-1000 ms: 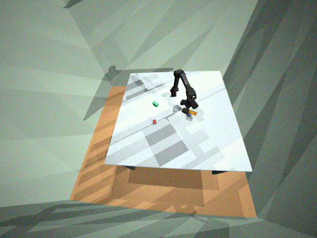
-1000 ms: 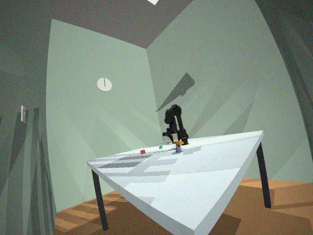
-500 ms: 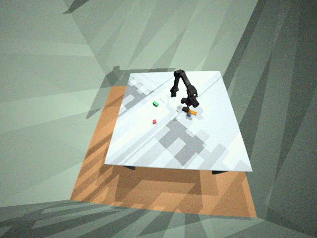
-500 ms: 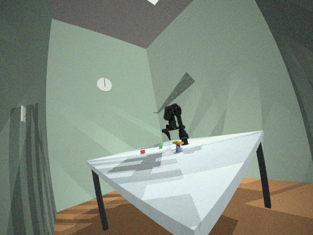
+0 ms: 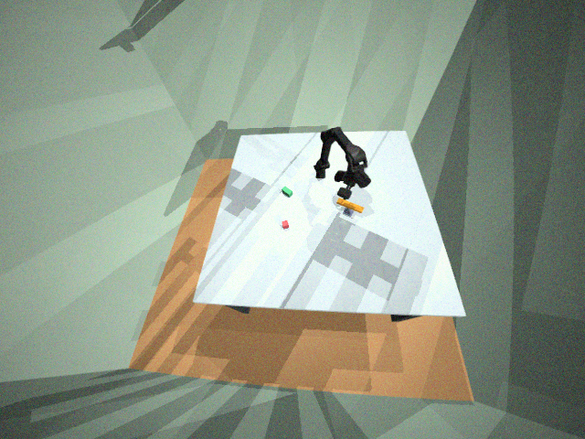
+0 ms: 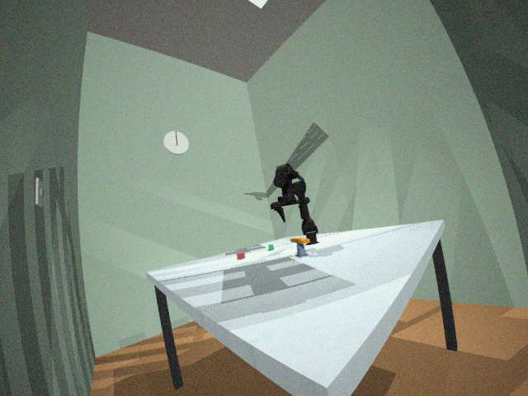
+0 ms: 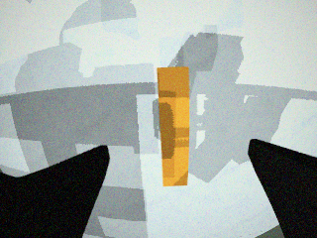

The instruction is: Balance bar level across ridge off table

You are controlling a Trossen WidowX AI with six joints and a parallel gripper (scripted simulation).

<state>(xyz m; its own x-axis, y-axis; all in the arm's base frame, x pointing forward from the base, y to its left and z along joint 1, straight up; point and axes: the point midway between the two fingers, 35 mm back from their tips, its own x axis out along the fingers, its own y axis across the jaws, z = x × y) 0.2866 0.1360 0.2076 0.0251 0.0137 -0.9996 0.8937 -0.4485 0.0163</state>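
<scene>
The orange bar (image 5: 350,205) (image 6: 299,240) (image 7: 174,134) lies across the top of the small blue-grey ridge (image 5: 347,212) (image 6: 300,250). In the exterior view the bar looks about level, with both ends off the table. The ridge is hidden under the bar in the wrist view. My gripper (image 7: 180,151) is open wide and empty. Its fingers stand clear of the bar on either side in the wrist view, and the top and exterior views show it above the bar, not touching it.
A green block (image 5: 286,191) (image 6: 271,247) and a small red block (image 5: 284,224) (image 6: 241,256) lie on the white table (image 5: 264,283) (image 6: 323,349), to the left of the bar in the top and exterior views. Patchy shadows cross the table.
</scene>
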